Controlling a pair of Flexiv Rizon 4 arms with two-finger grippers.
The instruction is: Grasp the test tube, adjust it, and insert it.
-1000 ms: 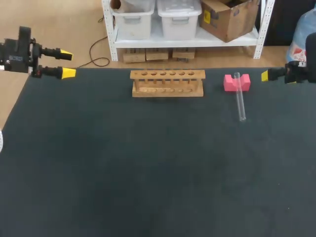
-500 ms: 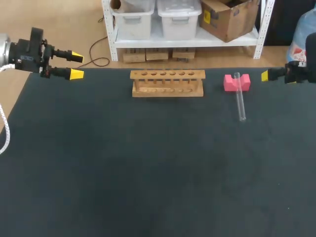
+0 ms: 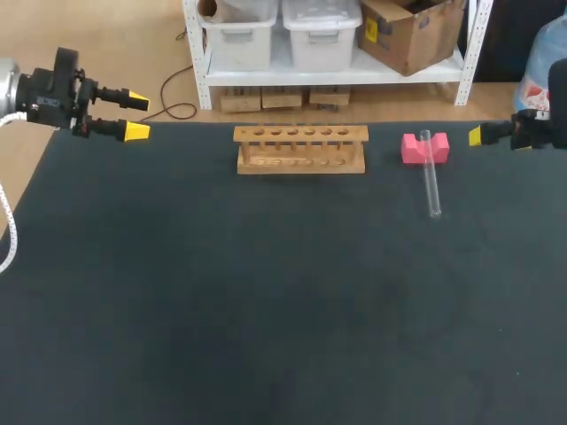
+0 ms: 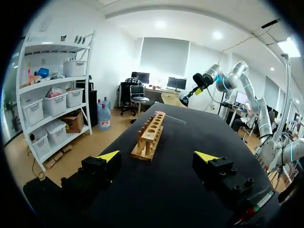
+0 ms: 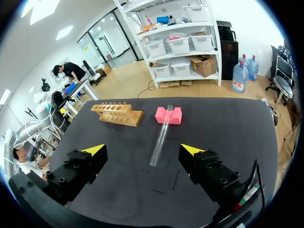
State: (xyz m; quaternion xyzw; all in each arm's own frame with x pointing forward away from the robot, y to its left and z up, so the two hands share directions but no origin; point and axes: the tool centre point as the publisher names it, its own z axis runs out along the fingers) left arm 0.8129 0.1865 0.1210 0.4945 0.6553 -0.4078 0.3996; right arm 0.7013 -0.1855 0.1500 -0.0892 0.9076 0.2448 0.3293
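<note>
A clear test tube (image 3: 431, 175) (image 5: 161, 134) lies on the black table with its far end resting on a pink block (image 3: 424, 149) (image 5: 169, 115). Left of it stands a wooden rack (image 3: 300, 149) (image 4: 150, 134) (image 5: 117, 113) with a row of empty holes. My left gripper (image 3: 130, 116) (image 4: 158, 157) hovers open at the table's far left corner, pointing toward the rack. At the far right edge my right gripper (image 3: 478, 135) (image 5: 142, 150) stands open, with the tube ahead of it between its fingers' lines, untouched.
The black mat (image 3: 266, 301) covers the whole table. My right arm (image 4: 223, 81) shows in the left wrist view, beyond the rack.
My left gripper moved right and slightly down over the first half second, then held still. The right arm, tube and rack have not moved.
</note>
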